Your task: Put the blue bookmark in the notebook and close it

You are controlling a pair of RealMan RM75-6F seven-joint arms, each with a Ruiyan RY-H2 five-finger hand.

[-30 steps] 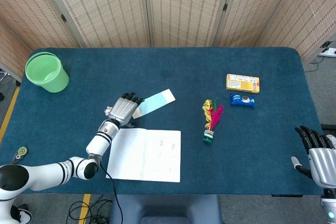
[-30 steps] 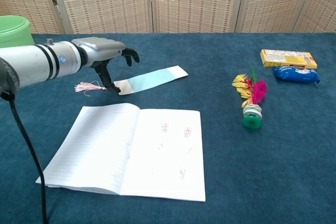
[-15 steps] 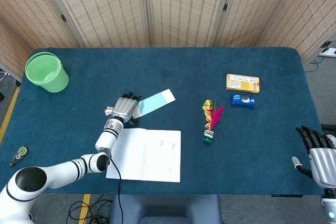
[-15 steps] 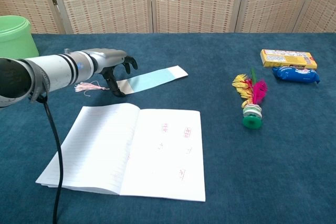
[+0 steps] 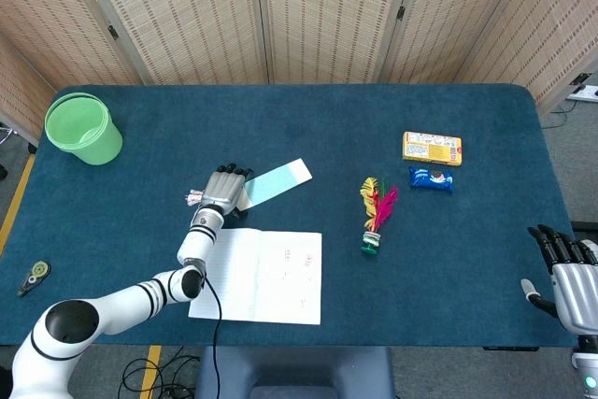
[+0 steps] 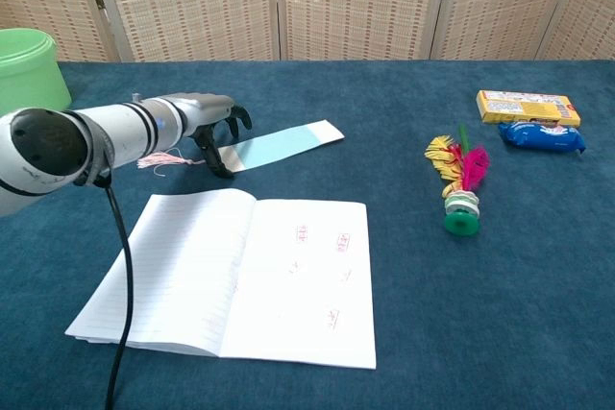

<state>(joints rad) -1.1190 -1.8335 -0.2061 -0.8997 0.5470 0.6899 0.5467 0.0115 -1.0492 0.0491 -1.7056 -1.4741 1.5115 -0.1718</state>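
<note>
The blue bookmark [image 5: 274, 181] [image 6: 279, 144] lies flat on the blue table, its pink tassel [image 5: 193, 198] [image 6: 159, 159] trailing left. Just in front of it, the notebook [image 5: 260, 275] [image 6: 240, 276] lies open with both pages up. My left hand [image 5: 222, 192] [image 6: 207, 122] hovers low over the bookmark's white near end. Its thumb tip touches that end and the other fingers curl above the strip, with a gap between them. My right hand [image 5: 568, 273] rests with fingers spread at the table's front right corner, holding nothing; only the head view shows it.
A green bucket [image 5: 84, 128] [image 6: 24, 64] stands at the back left. A feathered shuttlecock [image 5: 376, 215] [image 6: 459, 184] lies right of the notebook. A yellow box [image 5: 432, 148] [image 6: 527, 106] and a blue snack packet [image 5: 431, 178] [image 6: 541, 136] sit at the right.
My left forearm has dropped lower toward the table and the hand has settled closer onto the bookmark's end. The bookmark, the notebook and my right hand have not moved.
</note>
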